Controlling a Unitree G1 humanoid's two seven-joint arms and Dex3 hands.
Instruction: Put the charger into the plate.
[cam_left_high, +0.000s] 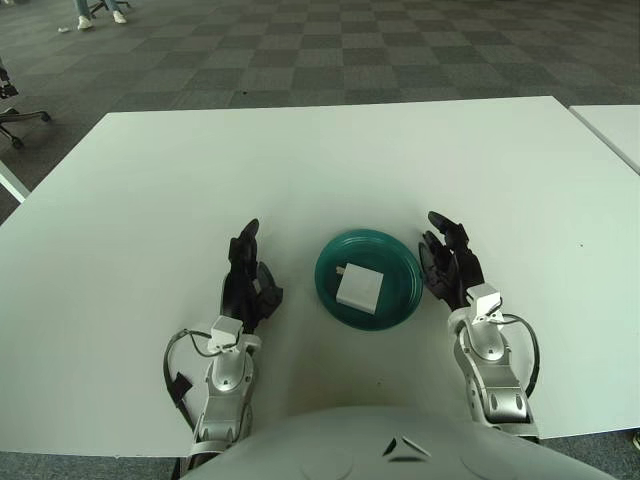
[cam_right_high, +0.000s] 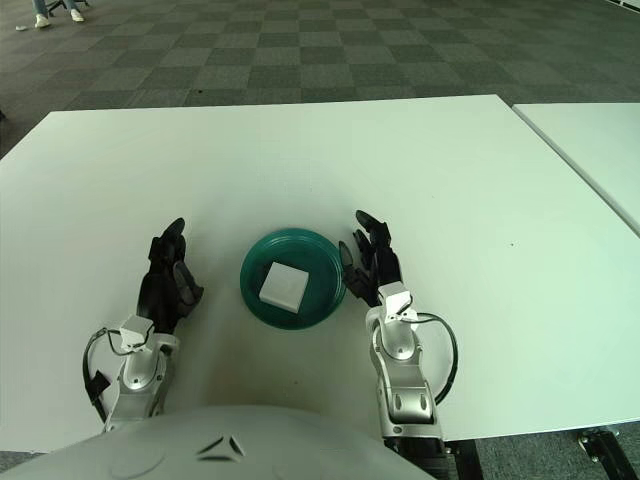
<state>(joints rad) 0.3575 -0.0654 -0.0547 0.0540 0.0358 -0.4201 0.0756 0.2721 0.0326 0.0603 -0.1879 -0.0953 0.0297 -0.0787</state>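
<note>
Nearest the robot's body, the left hand (cam_left_high: 247, 285) shows to the left of the plate (cam_left_high: 398, 256), its dark fingers (cam_left_high: 243, 245) stretched forward and loosely spread, holding nothing. The right hand (cam_left_high: 450, 264) shows just beside the plate's right rim, fingers likewise extended and relaxed, empty; whether it touches the rim cannot be told. Between the two hands the round teal plate sits on the white counter (cam_left_high: 320, 160), and the white square charger (cam_left_high: 358, 288) lies flat inside it, slightly toward the near side. Beyond the plate the counter stretches away to its far edge, and past that lies a grey checkered carpet floor (cam_left_high: 330, 45).
</note>
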